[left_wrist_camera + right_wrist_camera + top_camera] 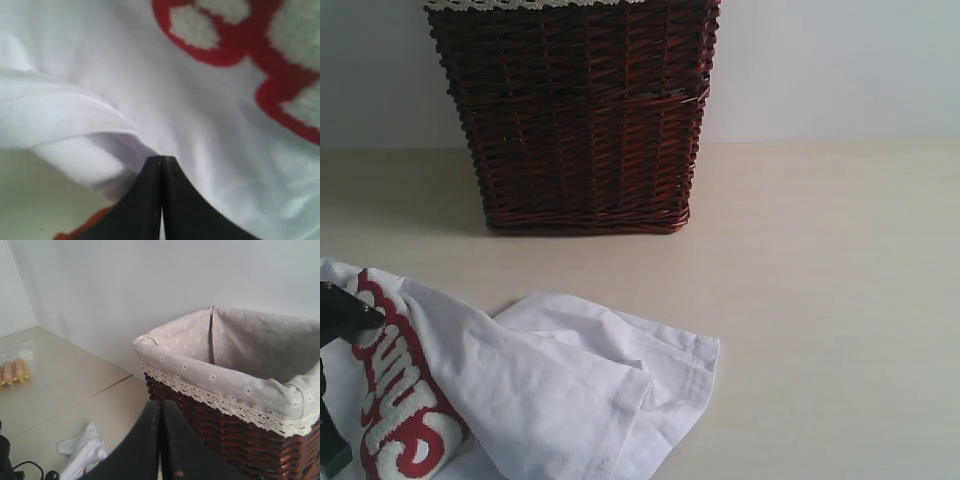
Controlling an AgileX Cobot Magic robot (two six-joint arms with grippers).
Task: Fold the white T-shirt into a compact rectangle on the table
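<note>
shirt: white T-shirt (550, 390) bunched on near-left surface (820, 300), clear of wicker basket (580, 130) | left hand (161, 162): closed at a shirt fold, pinch unclear | right hand (160, 407): closed, empty | advice: use 2 hands, spread cloth flat before folding

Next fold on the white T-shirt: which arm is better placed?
Left, probably. The left hand, shut, sits right at the thin white cotton T-shirt by its red lettering; the right hand, also shut, hangs up by the rim of the dark wicker basket, away from the cloth.
</note>
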